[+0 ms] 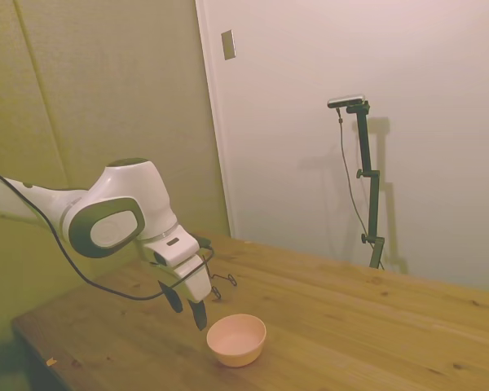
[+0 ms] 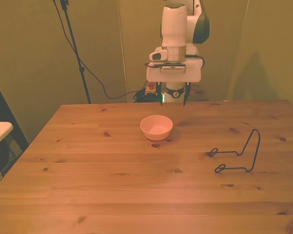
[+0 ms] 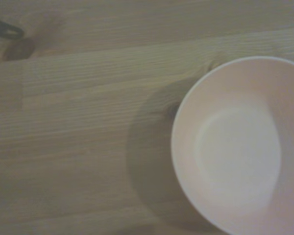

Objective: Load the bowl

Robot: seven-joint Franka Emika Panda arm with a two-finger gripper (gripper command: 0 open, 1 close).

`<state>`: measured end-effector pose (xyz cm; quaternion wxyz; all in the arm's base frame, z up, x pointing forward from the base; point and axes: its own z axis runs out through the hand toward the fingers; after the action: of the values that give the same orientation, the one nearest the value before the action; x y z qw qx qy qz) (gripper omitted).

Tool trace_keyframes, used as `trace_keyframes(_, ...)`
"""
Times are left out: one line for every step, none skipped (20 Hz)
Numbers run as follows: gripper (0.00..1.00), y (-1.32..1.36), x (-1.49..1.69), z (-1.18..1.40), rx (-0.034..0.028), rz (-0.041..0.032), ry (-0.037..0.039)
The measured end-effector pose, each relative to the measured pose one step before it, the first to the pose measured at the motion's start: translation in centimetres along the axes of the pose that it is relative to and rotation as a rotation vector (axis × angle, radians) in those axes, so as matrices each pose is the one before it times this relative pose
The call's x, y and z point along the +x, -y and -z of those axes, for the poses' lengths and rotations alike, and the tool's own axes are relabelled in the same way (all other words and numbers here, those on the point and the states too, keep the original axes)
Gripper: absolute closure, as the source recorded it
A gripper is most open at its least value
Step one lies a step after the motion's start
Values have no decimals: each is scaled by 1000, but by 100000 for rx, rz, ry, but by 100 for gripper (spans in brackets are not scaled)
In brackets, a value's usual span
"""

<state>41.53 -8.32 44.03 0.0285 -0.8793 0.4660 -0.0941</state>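
Small round pale pink-peach plastic bowl [image 2: 156, 126] [image 1: 236, 339] [image 3: 240, 147], upright on the wooden table [image 2: 112, 185]. White arm's two-finger gripper [image 2: 173, 97] [image 1: 188, 305] hangs just beside the bowl, above the table, fingers apart, grasping nothing. Thin dark wire rack [image 2: 237, 154] stands well apart from the bowl.

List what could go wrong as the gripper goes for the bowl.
1. The open gripper hangs behind the bowl, not over it; coming straight down it may miss or strike the rim.
2. The bowl looks light and sits free on the smooth table, so a finger touching one side could slide or tip it.
3. The wire rack stands well apart, so carrying the bowl across leaves room for a slip.
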Motion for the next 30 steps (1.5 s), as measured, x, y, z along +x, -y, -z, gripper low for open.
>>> trace_keyframes(0,36,311,9,-178,-236,-223)
trace_keyframes(0,121,294,-57,-368,-63,-215)
trace_keyframes(0,228,280,-63,-378,-73,-227)
trace_keyframes(0,258,275,-112,-346,-319,-112)
trace_keyframes(0,287,298,-110,-254,-563,-123)
trace_keyframes(0,308,308,-205,-308,-464,135)
trace_keyframes(0,300,289,-282,-307,-491,200)
trace_keyframes(0,326,297,-403,-350,-538,240)
trace_keyframes(0,340,252,-478,-172,-513,91)
trace_keyframes(0,383,211,-574,-358,-376,368)
trace_keyframes(0,408,164,-630,-213,-361,259)
trace_keyframes(0,409,133,-659,-352,-215,151)
trace_keyframes(0,439,68,-715,-612,-258,320)
trace_keyframes(0,380,22,-712,-782,-27,459)
trace_keyframes(100,376,36,-716,-990,145,319)
trace_keyframes(100,370,33,-642,-974,284,151)
trace_keyframes(100,316,53,-589,-473,-41,243)
trace_keyframes(100,224,60,-513,-403,-94,383)
trace_keyframes(100,121,109,-338,-314,-294,321)
trace_keyframes(100,10,189,-180,-101,-377,103)
trace_keyframes(100,-67,222,-32,5,-489,-13)
trace_keyframes(100,-99,199,48,92,-478,-93)
trace_keyframes(100,-80,150,45,85,-323,-71)
trace_keyframes(100,-37,61,12,26,-130,-14)
trace_keyframes(100,22,-26,-21,-19,73,42)
trace_keyframes(100,57,-69,-30,-26,181,61)
trace_keyframes(100,84,-95,-15,1,251,48)
trace_keyframes(100,74,-88,-34,-30,223,69)
trace_keyframes(100,39,-46,-32,-39,119,54)
trace_keyframes(100,20,-24,-30,-38,63,47)
